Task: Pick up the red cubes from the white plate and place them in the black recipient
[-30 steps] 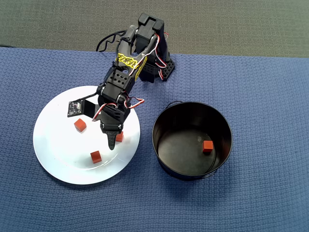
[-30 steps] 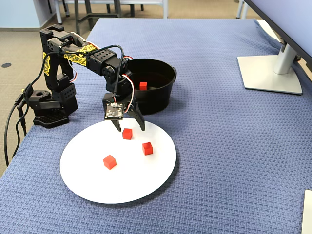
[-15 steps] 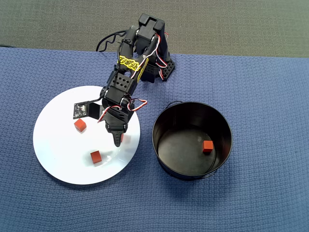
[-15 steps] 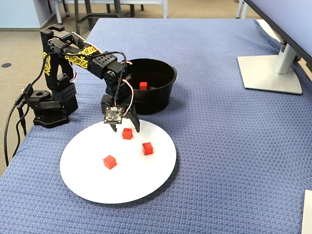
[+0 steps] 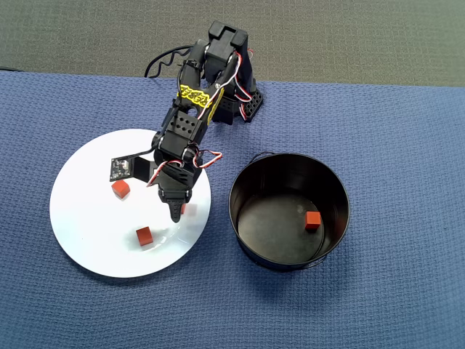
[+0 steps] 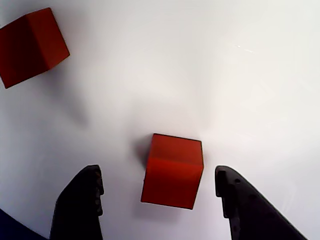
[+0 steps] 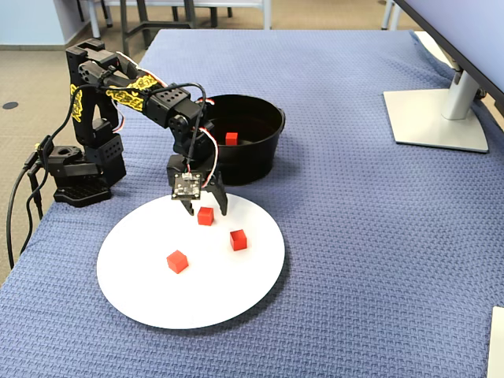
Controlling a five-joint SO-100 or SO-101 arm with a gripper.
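- Gripper (image 7: 206,209) sits lower over the white plate (image 7: 142,291) than a second ago; in the overhead view its tip (image 5: 177,213) has barely moved.
- Jaws narrower than a second ago, yet open, with a gap on each side of the cube.
- Wrist view: red cube (image 6: 173,170) lies between the two fingers (image 6: 80,202), neither touching it; it rests flat on the plate.
- Two more red cubes on the plate: one (image 7: 239,239) just beside the jaws, one (image 7: 177,261) farther out, unmoved.
- Fourth cube (image 5: 313,219) lies inside the black pot (image 5: 251,240), which stands on the blue desk cloth (image 5: 407,182) beside the plate.
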